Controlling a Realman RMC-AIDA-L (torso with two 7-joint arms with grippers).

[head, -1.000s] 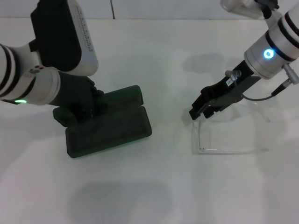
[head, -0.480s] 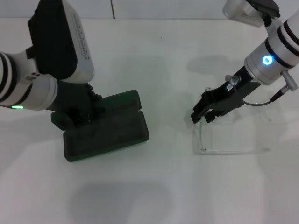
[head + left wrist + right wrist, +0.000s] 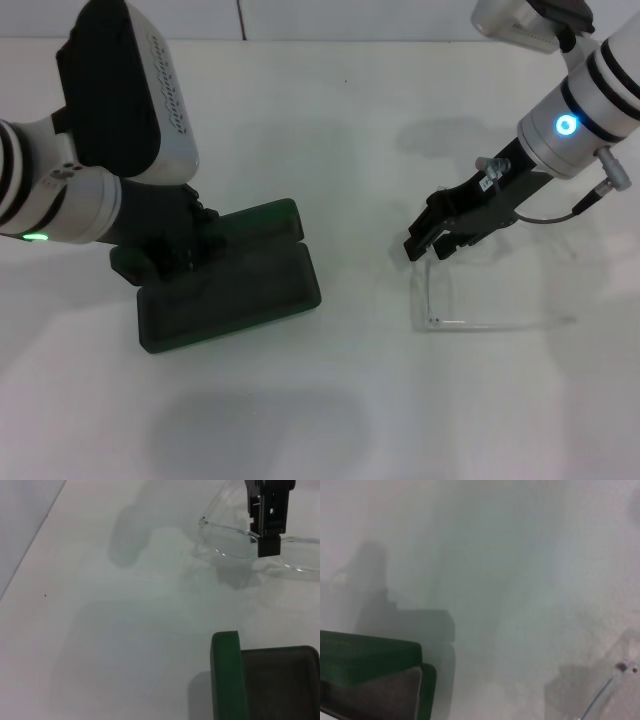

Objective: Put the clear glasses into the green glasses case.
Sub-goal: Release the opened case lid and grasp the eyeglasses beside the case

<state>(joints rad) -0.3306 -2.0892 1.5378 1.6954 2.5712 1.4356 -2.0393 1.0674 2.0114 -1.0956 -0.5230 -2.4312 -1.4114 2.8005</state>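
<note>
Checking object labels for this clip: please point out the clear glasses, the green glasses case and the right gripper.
clear glasses (image 3: 470, 322), head view, on the front frame edge.
green glasses case (image 3: 235, 295), head view, on the open tray's lining.
right gripper (image 3: 428, 246), head view, between its fingertips.

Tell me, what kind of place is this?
Probably a robot test bench, not a home: a bare white table, two robot arms over it, and only a green glasses case and clear glasses laid out.

Left pincer (image 3: 175, 250) hidden behind its arm, green glasses case (image 3: 225, 280) seemingly partly covered
</note>
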